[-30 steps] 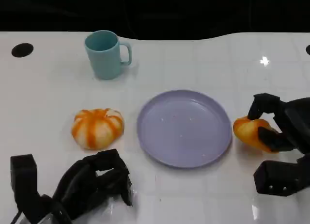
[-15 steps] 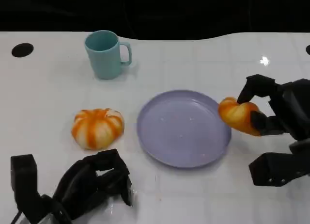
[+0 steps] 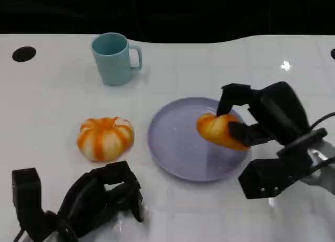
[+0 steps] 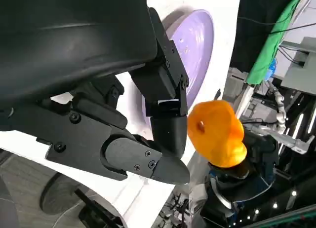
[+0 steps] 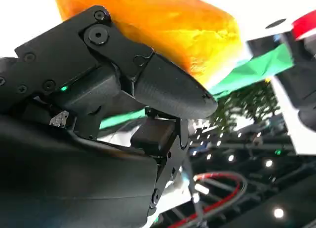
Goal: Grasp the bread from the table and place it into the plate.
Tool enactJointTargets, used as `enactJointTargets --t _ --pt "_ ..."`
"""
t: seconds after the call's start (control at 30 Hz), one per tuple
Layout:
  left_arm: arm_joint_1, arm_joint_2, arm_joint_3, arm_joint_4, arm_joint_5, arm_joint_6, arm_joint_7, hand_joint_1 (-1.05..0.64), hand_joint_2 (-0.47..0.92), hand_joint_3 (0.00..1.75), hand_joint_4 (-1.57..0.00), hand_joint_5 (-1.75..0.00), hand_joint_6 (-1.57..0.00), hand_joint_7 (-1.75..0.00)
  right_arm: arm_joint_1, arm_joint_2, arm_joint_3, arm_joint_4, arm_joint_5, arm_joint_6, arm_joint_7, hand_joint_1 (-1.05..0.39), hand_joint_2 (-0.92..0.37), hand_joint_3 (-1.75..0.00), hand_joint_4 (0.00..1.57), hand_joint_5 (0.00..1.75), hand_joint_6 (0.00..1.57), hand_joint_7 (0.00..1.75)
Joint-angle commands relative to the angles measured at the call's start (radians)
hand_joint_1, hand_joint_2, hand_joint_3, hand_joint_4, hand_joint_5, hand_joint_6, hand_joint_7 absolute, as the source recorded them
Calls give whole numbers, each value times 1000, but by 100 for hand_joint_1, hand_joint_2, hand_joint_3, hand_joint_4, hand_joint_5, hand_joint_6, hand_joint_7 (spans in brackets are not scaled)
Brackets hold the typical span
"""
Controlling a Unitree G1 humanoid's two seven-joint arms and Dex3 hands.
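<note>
The right hand (image 3: 256,124) has the bread (image 3: 220,131) pinched between its fingers, one black finger hooked over the far side of the loaf and another pressed against the near side, and the bread is over the right half of the plate (image 3: 178,142), inside the rim; whether it touches the plate's surface or hangs just above it I cannot tell from the head view. That loaf looks light and soft, with a glossy orange crust that could be a little slippery, so my read is that a gentle squeeze across its narrow middle is the way to take it, not a hard clamp that would dent it. In the right wrist view the bread (image 5: 163,25) sits wedged against the dark fingertips (image 5: 173,90), and the contact looks snug. The right forearm reaches in from the plate's right side, the hand tipped over toward the plate's centre, palm toward the loaf. Now the left hand (image 3: 89,200): it hovers low over the table, on the near side of the plate and off to its left, fingers curled inward with nothing in them. A round orange-striped bun (image 3: 105,138) lies on the table just left of the plate, and a teal mug (image 3: 113,58) stands beyond the plate, to its far left.
</note>
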Motion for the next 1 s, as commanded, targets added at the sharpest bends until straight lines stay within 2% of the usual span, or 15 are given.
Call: enactJointTargets --t 0.03,0.13,0.17,0.23,0.3,0.37,0.4,0.43,0.53,0.63,0.83,0.87,0.9,0.97,1.0 --pt "7 11 3 20 7 -4 11 -69 89 0 -96 -143 -96 -102 -38 29 0 46 20 -10 53 -105 -92 -115 142 175 95 175" --pt "9 12 2 16 8 -2 14 -70 89 0 -96 -143 -96 -103 -43 37 -12 55 53 -1 176 -105 -92 -99 99 175 36 175" --pt "10 11 2 14 7 -1 14 -70 88 0 -96 -144 -95 -104 -43 34 -13 52 61 4 219 -105 -92 -89 60 175 15 171" --pt "11 11 1 12 7 -2 13 -70 88 0 -95 -145 -94 -105 -41 26 -13 41 69 11 276 -105 -92 -78 14 175 3 150" --pt "13 12 0 9 10 -4 17 -70 89 0 -94 -145 -94 -106 -38 16 -13 26 75 24 344 -105 -92 -73 4 167 1 118" --pt "13 12 -1 7 12 1 22 -69 88 0 -95 -145 -94 -106 -33 3 -12 8 82 39 417 -105 -92 -68 1 143 0 39" --pt "13 11 -1 7 10 3 22 -69 88 0 -95 -145 -94 -106 -28 -2 -15 -3 88 43 444 -105 -92 -67 0 133 0 20" --pt "13 11 0 7 9 4 21 -68 88 0 -95 -145 -94 -106 -22 -8 -16 -16 92 47 464 -105 -92 -66 0 116 0 10" --pt "12 11 1 9 6 4 16 -67 89 0 -96 -144 -94 -106 -4 -22 -24 -50 107 52 510 -105 -92 -68 0 15 0 1" --pt "12 12 1 8 7 6 18 -68 88 0 -96 -143 -94 -106 20 -35 -43 -84 141 48 567 -105 -92 -68 0 2 0 0" --pt "10 8 4 17 5 6 20 -68 88 0 -97 -143 -94 -105 112 -63 -118 -162 293 -4 735 -105 -92 -58 7 4 0 0" --pt "10 7 4 17 5 8 20 -69 88 0 -97 -143 -95 -105 141 -65 -141 -173 345 -38 770 -105 -92 -55 8 19 0 0" --pt "11 6 3 16 5 10 20 -69 88 0 -97 -143 -95 -104 165 -65 -161 -181 388 -66 799 -105 -92 -51 3 74 4 5" --pt "16 4 2 10 5 2 17 -70 88 0 -97 -143 -95 -104 226 -53 -210 -203 514 -118 884 -105 -92 -47 1 115 10 16" --pt "18 3 1 9 5 -3 15 -69 89 1 -96 -144 -94 -104 251 -45 -231 -211 575 -135 931 -105 -92 -43 0 130 14 41"
